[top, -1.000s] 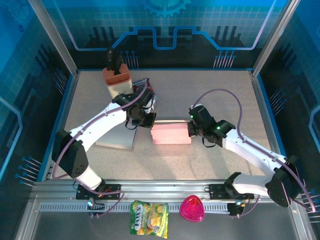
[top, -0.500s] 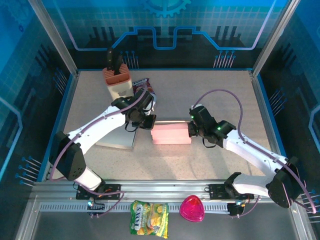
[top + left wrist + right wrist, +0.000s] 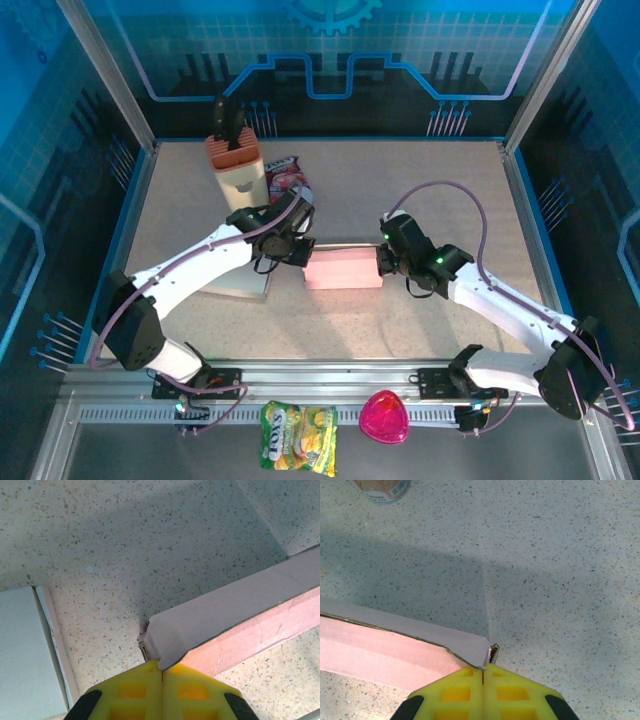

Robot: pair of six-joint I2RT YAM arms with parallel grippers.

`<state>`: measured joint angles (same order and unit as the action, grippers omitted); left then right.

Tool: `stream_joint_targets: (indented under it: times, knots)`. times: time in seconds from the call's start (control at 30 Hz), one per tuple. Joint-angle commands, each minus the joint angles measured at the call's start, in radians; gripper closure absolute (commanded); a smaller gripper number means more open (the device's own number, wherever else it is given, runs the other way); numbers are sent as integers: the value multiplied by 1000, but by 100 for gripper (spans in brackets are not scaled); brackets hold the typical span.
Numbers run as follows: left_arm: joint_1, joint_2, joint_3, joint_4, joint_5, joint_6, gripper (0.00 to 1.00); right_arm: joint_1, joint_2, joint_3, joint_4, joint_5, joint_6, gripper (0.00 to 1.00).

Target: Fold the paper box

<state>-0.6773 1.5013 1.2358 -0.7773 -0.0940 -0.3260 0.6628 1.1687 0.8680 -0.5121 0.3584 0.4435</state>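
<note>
- At the middle of the table [image 3: 440, 190]: pink paper box [image 3: 343, 268], standing upright, long side running left to right.
- Left gripper [image 3: 300, 257]: at the box's left end, yellow pads pressed together, tips touching the end flap.
- Right gripper [image 3: 382, 262]: at the box's right end, pads likewise closed, tips against that corner flap.
- Just left of the box: flat grey board [image 3: 235, 282].
- Far left corner: brown-topped holder [image 3: 232, 160], red snack packet [image 3: 287, 178] beside it.
- On the front rail: yellow snack bag [image 3: 298, 436], pink heart-shaped item [image 3: 384, 418].
</note>
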Motion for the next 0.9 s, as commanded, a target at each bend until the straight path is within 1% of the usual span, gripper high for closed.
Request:
stream_joint_targets:
  times: [0.0,0.17,0.23,0.37,0.47,0.53,0.67,0.77,0.87]
  knots:
    - [-20,-13,-60,-34,-50,-33,100,20,-10,-24,-49,-24,-8,100]
    - [-38,-33,-92,-4,-77,-50,100,19,-13,-18,-72,-28,7,100]
    - [-39,-40,-99,6,-75,-58,100,17,-28,-15,-81,-37,13,97]
    - [-40,-44,-109,26,-62,-73,100,15,-69,-8,-97,-66,35,86]
    - [-42,-38,-114,38,-59,-85,100,2,-104,-17,-96,-118,65,75]
    - [-44,-38,-121,48,-56,-96,100,-7,-123,-20,-97,-153,95,65]
    - [-49,-41,-129,58,-56,-109,100,-25,-169,-21,-101,-207,168,54]
    - [-54,-46,-137,66,-56,-118,100,-55,-222,-29,-115,-236,282,42]
    - [-56,-50,-142,73,-57,-123,100,-120,-286,-86,-55,-344,447,33]
